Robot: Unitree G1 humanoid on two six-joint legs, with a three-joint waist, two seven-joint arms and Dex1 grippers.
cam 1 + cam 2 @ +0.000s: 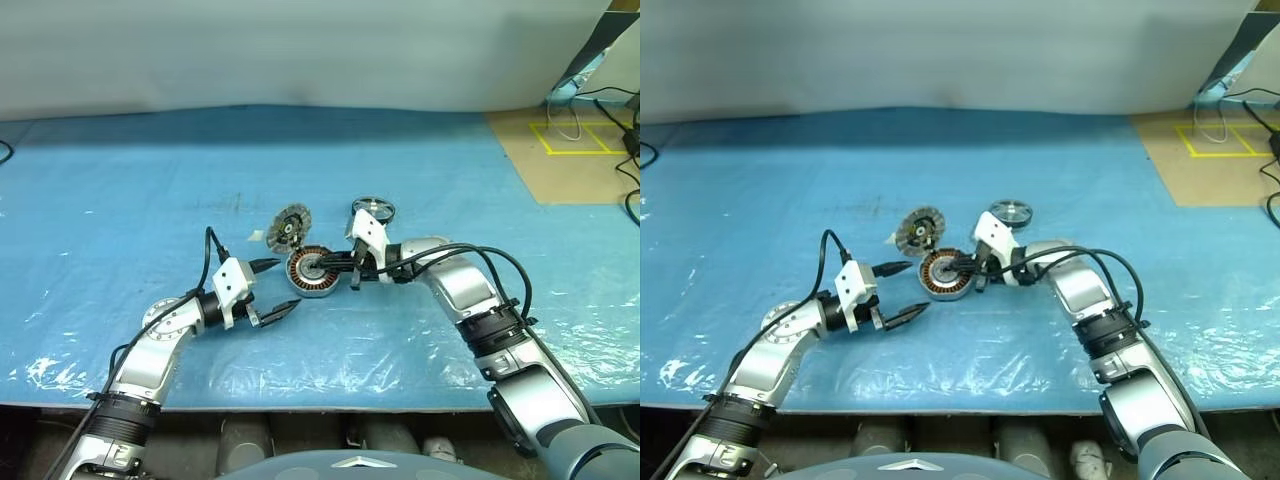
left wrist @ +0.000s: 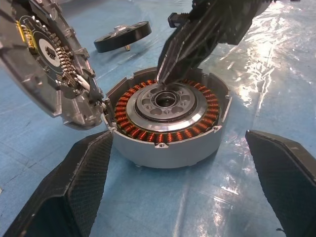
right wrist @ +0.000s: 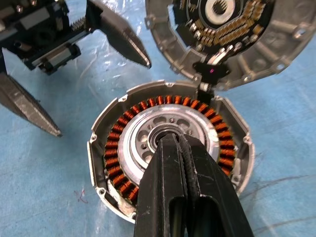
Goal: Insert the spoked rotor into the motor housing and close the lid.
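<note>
The motor housing (image 1: 312,272) sits on the blue sheet, its copper windings ringing a silver centre (image 2: 168,101). The lid (image 1: 290,227) stands tilted at the housing's far rim, with its striped inner face (image 3: 232,34) showing. The spoked rotor (image 1: 373,209) lies flat on the sheet behind my right wrist, seen as a black wheel (image 2: 122,35). My right gripper (image 3: 170,140) is shut, its tips down at the housing's central hole with nothing held. My left gripper (image 1: 272,289) is open, level, just left of the housing, its fingers (image 2: 74,182) reaching toward either side of it.
A clear plastic film covers the blue table sheet (image 1: 120,200). A brown board with yellow tape marks (image 1: 575,140) and black cables (image 1: 630,150) sits at the far right. A small white scrap (image 1: 255,236) lies left of the lid.
</note>
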